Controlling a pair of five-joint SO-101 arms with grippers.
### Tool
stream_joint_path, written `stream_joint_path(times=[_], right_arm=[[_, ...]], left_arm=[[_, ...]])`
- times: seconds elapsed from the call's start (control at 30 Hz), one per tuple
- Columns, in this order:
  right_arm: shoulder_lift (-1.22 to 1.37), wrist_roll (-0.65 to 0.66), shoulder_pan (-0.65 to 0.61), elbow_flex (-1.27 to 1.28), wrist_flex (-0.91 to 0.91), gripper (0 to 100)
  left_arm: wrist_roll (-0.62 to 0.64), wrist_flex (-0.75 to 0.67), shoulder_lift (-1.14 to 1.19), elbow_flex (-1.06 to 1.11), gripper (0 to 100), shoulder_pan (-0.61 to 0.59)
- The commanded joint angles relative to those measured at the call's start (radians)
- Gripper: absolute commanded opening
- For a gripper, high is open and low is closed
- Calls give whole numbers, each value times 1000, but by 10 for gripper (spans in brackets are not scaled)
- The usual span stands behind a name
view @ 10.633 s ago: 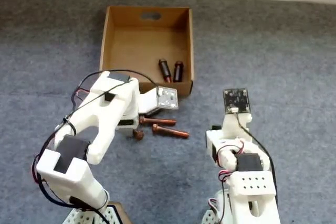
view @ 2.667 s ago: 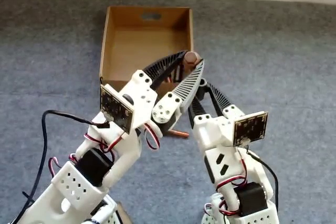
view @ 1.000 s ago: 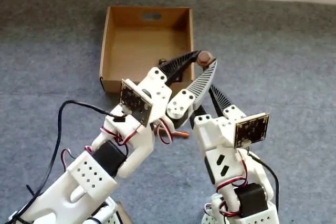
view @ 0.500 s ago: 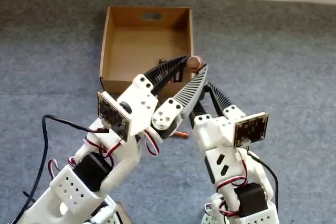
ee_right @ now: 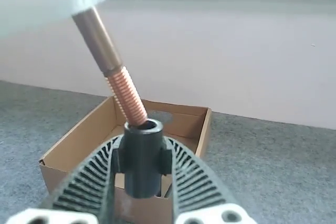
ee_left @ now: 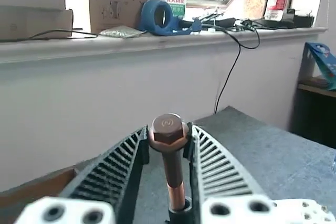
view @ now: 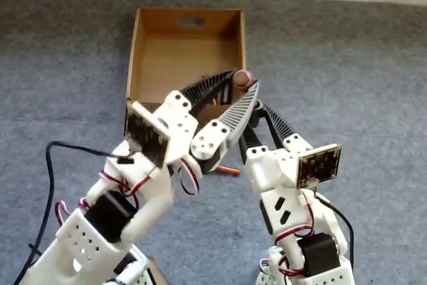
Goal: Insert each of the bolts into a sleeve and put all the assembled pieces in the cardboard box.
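Note:
My left gripper (view: 241,80) is shut on a copper bolt (view: 242,77), held over the near right corner of the cardboard box (view: 143,65). In the left wrist view the bolt (ee_left: 172,166) stands head up between the fingers (ee_left: 118,169), its lower end at a black sleeve (ee_left: 178,217). My right gripper (ee_right: 142,145) is shut on that black sleeve (ee_right: 140,156), upright, with the bolt's threaded tip (ee_right: 128,100) slanting into its mouth. From above, the right gripper (view: 257,117) sits just under the left one, its fingertips hidden.
Another copper bolt (view: 229,170) lies on the grey carpet between the two arms, mostly covered by them. The open box (ee_right: 194,119) stands just beyond the held sleeve. Carpet to the right of the box is bare.
The left gripper with the bolt has risen from the carpet in front of the box to above its near right corner. The right arm rose too.

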Motion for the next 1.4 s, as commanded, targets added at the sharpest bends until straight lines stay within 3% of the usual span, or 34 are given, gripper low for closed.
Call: stream_joint_path(times=[0.0, 0.77, 1.37], right_arm=[[-7, 6, -4, -7, -21, 5], [-8, 6, -2, -7, -21, 5], [-8, 6, -2, -7, -21, 5]], left_arm=[[-9, 157, 110, -202, 8, -18], [-9, 578, 529, -687, 8, -8], [-6, 651, 550, -665, 8, -16]])
